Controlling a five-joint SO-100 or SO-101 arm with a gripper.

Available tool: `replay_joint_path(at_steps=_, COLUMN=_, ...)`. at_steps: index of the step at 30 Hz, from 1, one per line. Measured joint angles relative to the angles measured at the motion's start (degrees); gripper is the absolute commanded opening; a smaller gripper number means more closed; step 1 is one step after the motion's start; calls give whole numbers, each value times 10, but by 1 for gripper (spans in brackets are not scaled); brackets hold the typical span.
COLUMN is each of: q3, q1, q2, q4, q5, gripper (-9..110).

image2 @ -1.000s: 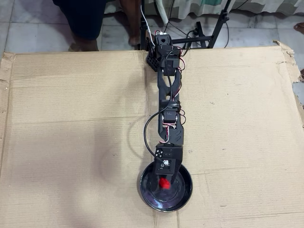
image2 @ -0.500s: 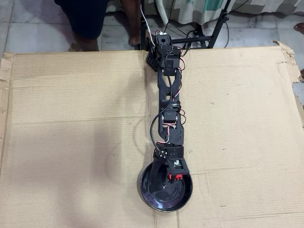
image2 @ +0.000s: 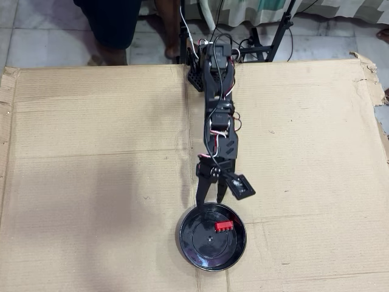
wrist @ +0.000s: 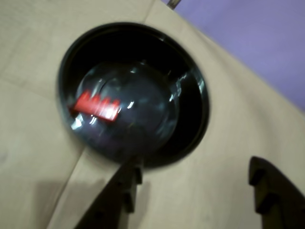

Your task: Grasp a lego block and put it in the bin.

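The red lego block (image2: 223, 225) lies inside the round black bin (image2: 200, 243), towards its upper right in the overhead view. In the wrist view the block (wrist: 97, 106) is blurred and rests on the left of the bin's glossy floor (wrist: 195, 119). My gripper (image2: 209, 201) is open and empty, with its fingertips just above the bin's top rim in the overhead view. In the wrist view both black fingers (wrist: 119, 195) rise from the bottom edge, spread wide apart, with the gripper (wrist: 195, 164) just short of the rim.
The arm (image2: 216, 115) reaches down from its base at the top middle of a large cardboard sheet (image2: 91, 170). Tiled floor, a person's legs (image2: 112, 24) and stand legs lie beyond the top edge. A purple surface (wrist: 257, 38) shows past the cardboard.
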Motion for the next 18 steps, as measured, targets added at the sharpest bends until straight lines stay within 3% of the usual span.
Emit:
replay_joint_path(at_steps=11, q3=309, q1=9, q2=227, q4=0, q5=1, gripper=25)
replay_joint_path(at_steps=18, q3=485, q1=22, q2=312, q4=-107, q5=7, gripper=25)
